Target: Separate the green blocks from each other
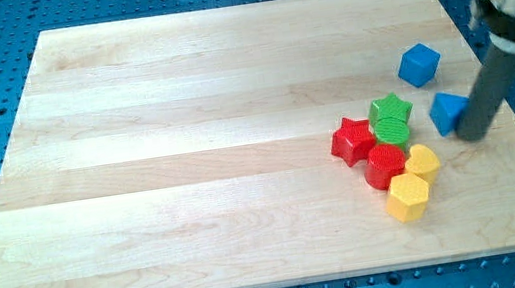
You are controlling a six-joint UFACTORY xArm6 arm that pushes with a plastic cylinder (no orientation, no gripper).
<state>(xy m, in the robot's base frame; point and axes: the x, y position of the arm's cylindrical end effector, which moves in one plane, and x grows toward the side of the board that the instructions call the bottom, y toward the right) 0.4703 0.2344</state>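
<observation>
Two green blocks touch each other right of centre: a green star (392, 107) and, just below it, a round green block (391, 129). My tip (476, 132) is at the end of the dark rod, to the right of the green blocks, right beside a blue block (449, 111) that lies between it and the green pair.
A red star (352, 140) and a red block (385, 165) sit to the left of and below the green ones. Two yellow blocks (423, 161) (407, 197) lie lower. A blue cube (419, 64) sits above. The wooden board (188, 154) has its right edge close to the rod.
</observation>
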